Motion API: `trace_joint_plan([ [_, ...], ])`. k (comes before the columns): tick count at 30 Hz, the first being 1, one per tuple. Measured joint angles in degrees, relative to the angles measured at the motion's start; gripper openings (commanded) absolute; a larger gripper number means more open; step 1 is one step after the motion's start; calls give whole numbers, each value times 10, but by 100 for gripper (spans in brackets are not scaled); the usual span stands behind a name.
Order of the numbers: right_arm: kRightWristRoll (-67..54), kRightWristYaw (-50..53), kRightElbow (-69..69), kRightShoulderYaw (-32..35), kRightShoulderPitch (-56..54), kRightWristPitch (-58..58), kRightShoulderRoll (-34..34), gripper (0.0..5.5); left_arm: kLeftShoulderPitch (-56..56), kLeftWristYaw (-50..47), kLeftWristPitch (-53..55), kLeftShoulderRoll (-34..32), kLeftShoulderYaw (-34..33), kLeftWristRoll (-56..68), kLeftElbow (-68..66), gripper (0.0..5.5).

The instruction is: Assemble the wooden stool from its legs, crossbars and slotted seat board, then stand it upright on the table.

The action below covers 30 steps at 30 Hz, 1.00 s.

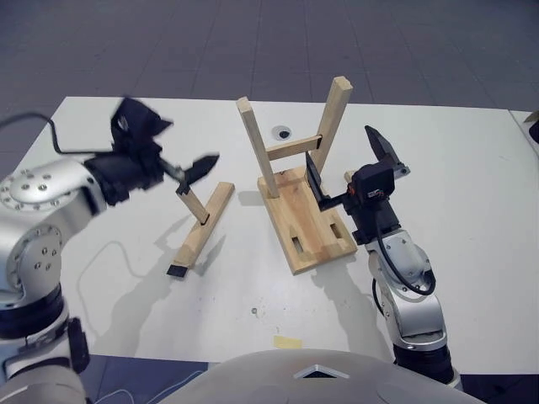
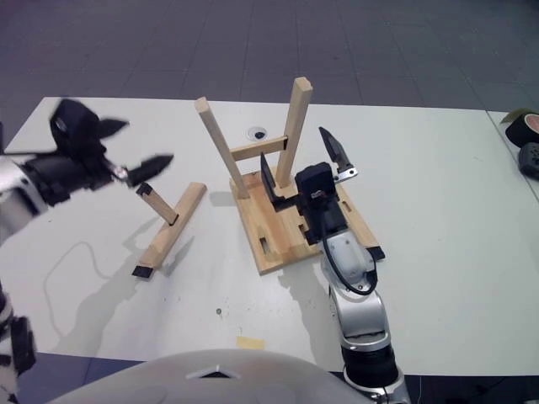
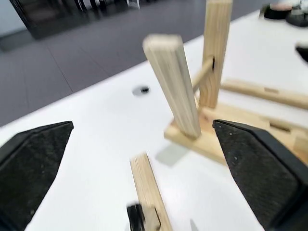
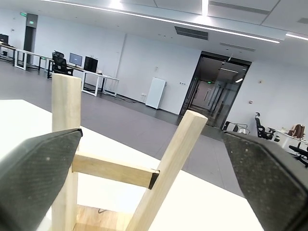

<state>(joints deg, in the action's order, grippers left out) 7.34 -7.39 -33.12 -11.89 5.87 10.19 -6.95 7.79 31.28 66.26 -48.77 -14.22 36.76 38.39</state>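
The slotted seat board (image 1: 313, 231) lies flat on the white table (image 1: 472, 210). Two legs (image 1: 257, 150) (image 1: 334, 111) stand up from its far end, joined by a crossbar (image 1: 294, 148). A loose leg (image 1: 205, 225) with a short crossbar stub (image 1: 195, 203) lies to the left of the board. My left gripper (image 1: 173, 147) hangs open just above that stub. My right gripper (image 1: 349, 164) stands open over the board's right side, close to the standing legs (image 4: 65, 144). Another leg (image 2: 360, 223) lies along the board's right edge, mostly hidden by the right arm.
A round cable hole (image 1: 282, 131) sits in the table behind the standing legs. A yellow tape scrap (image 1: 286, 342) lies near the front edge. Dark round objects (image 2: 526, 139) rest at the far right. The table's right half has free room.
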Motion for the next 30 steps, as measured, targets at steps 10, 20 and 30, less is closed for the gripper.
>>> trace_joint_plan([
  [10,6,15,4,-2,6,-11,16,540,-78,61,-152,14,160,-118,-202,539],
  [20,5,15,2,-2,10,-10,18,540,-69,106,-242,16,228,-197,-284,393],
  [30,9,19,2,-6,8,-10,27,540,-73,139,-364,-12,278,-267,-307,233],
])
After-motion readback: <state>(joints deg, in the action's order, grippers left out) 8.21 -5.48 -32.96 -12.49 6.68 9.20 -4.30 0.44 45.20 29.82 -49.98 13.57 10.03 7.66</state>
